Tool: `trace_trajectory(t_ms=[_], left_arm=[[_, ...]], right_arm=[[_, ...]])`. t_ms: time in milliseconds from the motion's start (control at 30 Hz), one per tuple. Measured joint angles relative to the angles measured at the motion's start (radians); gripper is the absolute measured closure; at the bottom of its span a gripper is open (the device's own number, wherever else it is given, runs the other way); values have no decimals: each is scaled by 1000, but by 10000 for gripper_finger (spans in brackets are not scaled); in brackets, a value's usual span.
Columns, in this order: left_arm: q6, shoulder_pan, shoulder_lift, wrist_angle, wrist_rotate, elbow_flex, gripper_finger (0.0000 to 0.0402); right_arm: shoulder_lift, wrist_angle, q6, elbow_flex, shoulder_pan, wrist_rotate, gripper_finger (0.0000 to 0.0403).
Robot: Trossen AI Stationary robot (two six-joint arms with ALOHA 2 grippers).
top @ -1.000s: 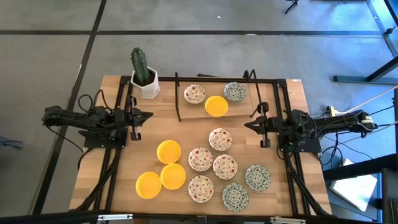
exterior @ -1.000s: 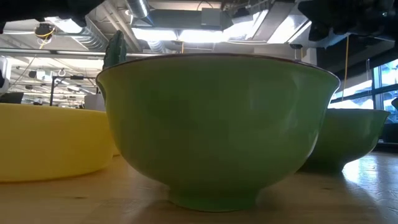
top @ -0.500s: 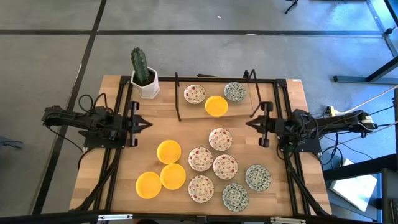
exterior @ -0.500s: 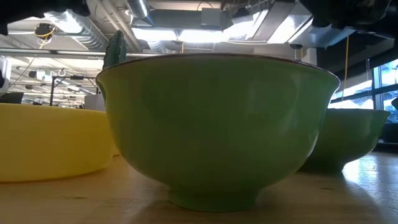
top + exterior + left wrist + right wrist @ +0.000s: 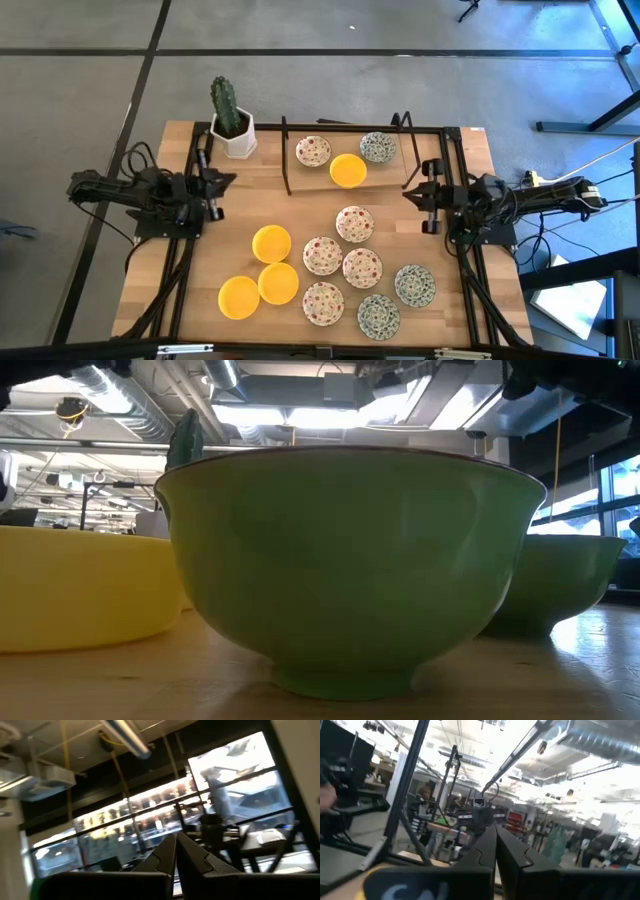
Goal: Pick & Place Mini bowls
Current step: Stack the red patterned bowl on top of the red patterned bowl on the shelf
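The floral mini bowl (image 5: pixel 354 223) lies nearer the clenched, empty right gripper (image 5: pixel 411 193) than the clenched left gripper (image 5: pixel 228 181).

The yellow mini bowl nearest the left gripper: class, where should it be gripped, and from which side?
Probably grip the yellow mini bowl by its rim, coming from above with one finger inside the wall and one outside. It sits upright and open-topped. The rim facing the shut left gripper looks clear; another yellow bowl crowds the opposite side.

Small round patterned and plain mini bowls (image 5: pixel 341 266) cluster front-centre on the wooden table (image 5: pixel 470 160); three more sit at the back. Potted cactus (image 5: pixel 230 120) back-left.
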Motion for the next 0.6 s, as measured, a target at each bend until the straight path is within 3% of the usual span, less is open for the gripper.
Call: trace_trajectory(t_ms=[200, 400, 600], left_arm=[[22, 9, 1, -146, -54, 2, 400], [-102, 35, -1, -271, -55, 2, 400], [-97, 51, -6, -265, -60, 2, 399]], right_arm=[[59, -51, 149, 0, -21, 7, 399], [144, -97, 354, -1, -70, 10, 396], [206, -21, 268, 0, -95, 137, 396]])
